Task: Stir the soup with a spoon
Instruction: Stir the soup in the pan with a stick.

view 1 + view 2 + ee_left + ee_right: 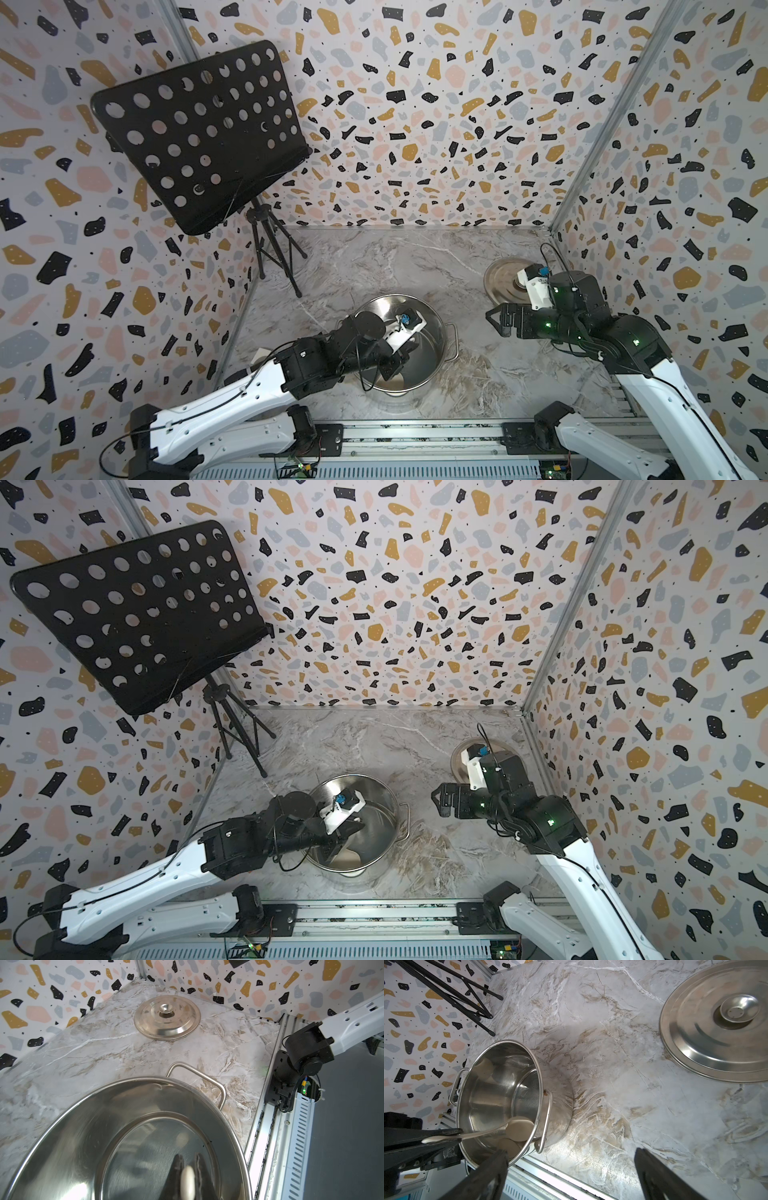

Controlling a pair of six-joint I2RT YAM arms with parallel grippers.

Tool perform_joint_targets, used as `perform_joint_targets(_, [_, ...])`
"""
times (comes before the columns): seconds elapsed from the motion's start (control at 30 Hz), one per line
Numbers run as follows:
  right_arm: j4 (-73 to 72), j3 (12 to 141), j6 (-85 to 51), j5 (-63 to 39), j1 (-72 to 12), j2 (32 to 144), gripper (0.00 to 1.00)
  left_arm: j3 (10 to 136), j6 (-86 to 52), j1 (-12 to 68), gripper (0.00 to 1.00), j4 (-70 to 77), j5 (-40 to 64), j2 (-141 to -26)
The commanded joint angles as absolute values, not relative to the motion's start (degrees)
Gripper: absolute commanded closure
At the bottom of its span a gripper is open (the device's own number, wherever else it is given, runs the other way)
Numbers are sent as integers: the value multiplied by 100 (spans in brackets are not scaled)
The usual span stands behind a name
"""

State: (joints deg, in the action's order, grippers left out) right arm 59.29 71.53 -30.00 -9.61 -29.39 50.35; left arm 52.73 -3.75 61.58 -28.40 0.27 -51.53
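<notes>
Stirring stage, seen from above and from both wrists. The left claw (188,1169) is shut tight on the upper end of the spoon (519,1128), a cream-white ladle whose slim handle slants down over the rim of the steel pot (483,1093). Its round bowl sits low inside the pot, close to the wall on the robot's side; we cannot tell whether it touches the bottom. We see no soup, only bare, shiny metal with the ladle mirrored in it. The pot stands on the marble counter (591,1043) in front of the left arm. Its lid (166,1018) lies flat, knob up, well apart toward the far right corner. The right claw (571,1153) is spread wide and holds nothing; it hangs over the counter between pot and lid.

We judge the preparatory steps complete: the pot is uncovered, the spoon is grasped, and its bowl is in the vessel. What is left is the stirring itself, carrying the bowl around the floor of the pot. One instant cannot show how much of that has been made.
</notes>
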Motion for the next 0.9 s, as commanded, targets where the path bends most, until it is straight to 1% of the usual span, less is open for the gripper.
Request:
perform_joint_targets(0.0, [5991, 7152, -2991, -941, -2945, 5010, 0, 5220, -720, 6146, 100, -3147, -678, -4935])
perform_joint_targets(0.13, [5987, 7128, -3006, -949, -2947, 4994, 0, 5373, -978, 5944, 100, -3650, -1611, -4945])
perform_joint_targets(0.3, [5985, 7126, -2956, -991, -2945, 5009, 0, 5573, -809, 5507, 100, -3786, -1963, -5142])
perform_joint_targets(0.47, [5987, 7136, -2923, -1006, -2945, 5021, 0, 5757, -595, 5168, 100, -3160, -1673, -5584])
perform_joint_targets(0.6, [5986, 7155, -2917, -985, -2947, 4992, 0, 6073, -476, 4947, 100, -2723, -1369, -6191])
perform_joint_targets(0.87, [5989, 7146, -2925, -958, -2949, 4942, 0, 6719, -526, 4939, 100, -1819, -49, -7204])
